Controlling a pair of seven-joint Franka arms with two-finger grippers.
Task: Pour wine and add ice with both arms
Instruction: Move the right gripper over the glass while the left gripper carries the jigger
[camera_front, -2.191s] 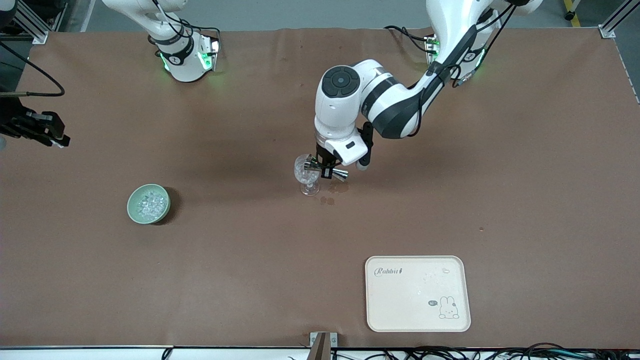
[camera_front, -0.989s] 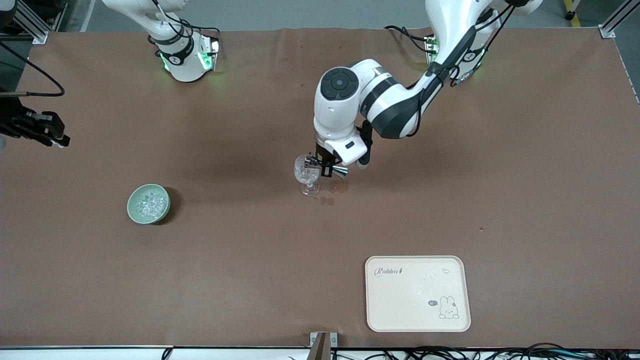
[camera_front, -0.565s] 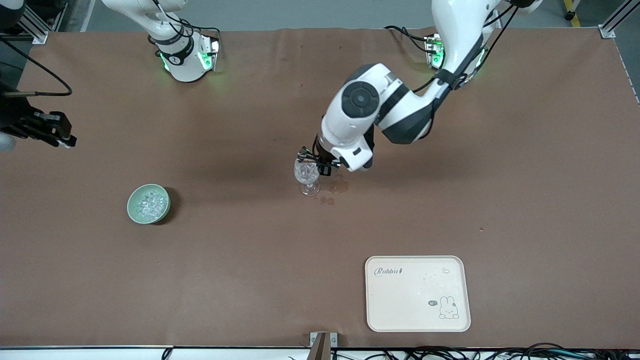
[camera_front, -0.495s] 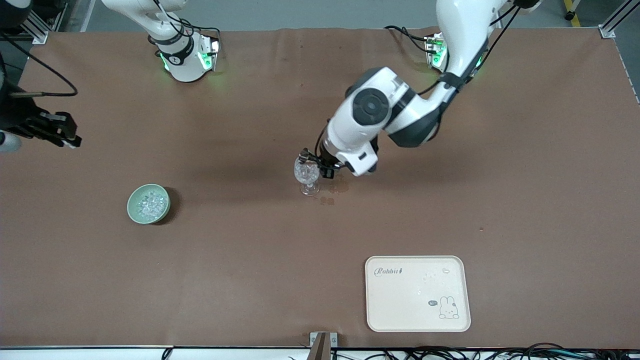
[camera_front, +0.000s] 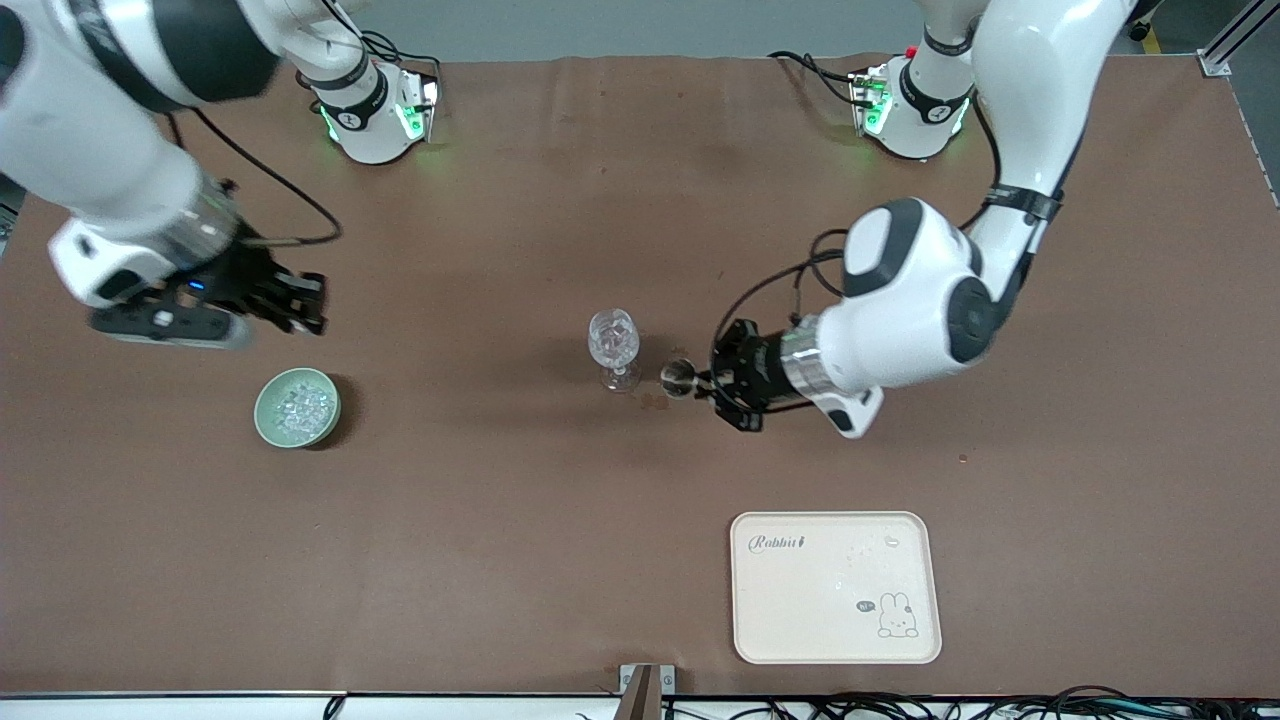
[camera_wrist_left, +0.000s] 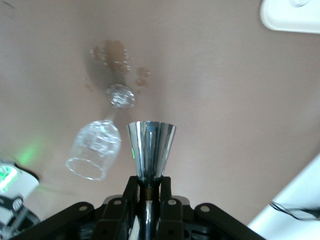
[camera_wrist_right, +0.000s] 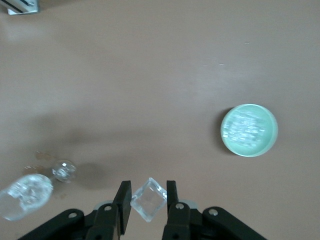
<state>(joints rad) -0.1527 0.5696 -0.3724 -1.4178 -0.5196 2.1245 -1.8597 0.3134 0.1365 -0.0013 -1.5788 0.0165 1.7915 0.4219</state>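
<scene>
While the stemmed glass stands upright near the middle of the brown table, the left gripper hangs high just beside it, toward the left arm's end of the table, with its fingers clamped on the waist of the silvery jigger. The left wrist view shows the jigger held upright between the fingertips, its flared cup pointing away from the gripper, with the glass just past it. The jigger's base is clear of the tabletop. Dark wet spots mark the table under the jigger and next to the foot of the glass.

The right gripper hangs over bare table toward the right arm's end, with the pale green bowl close to it. In the right wrist view its fingers are closed on a clear ice cube. More ice fills the bowl. The glass also holds glittery clear chunks.

A cream tray with a rabbit drawing lies well apart from both grippers, nearer to the front camera than the left gripper.
</scene>
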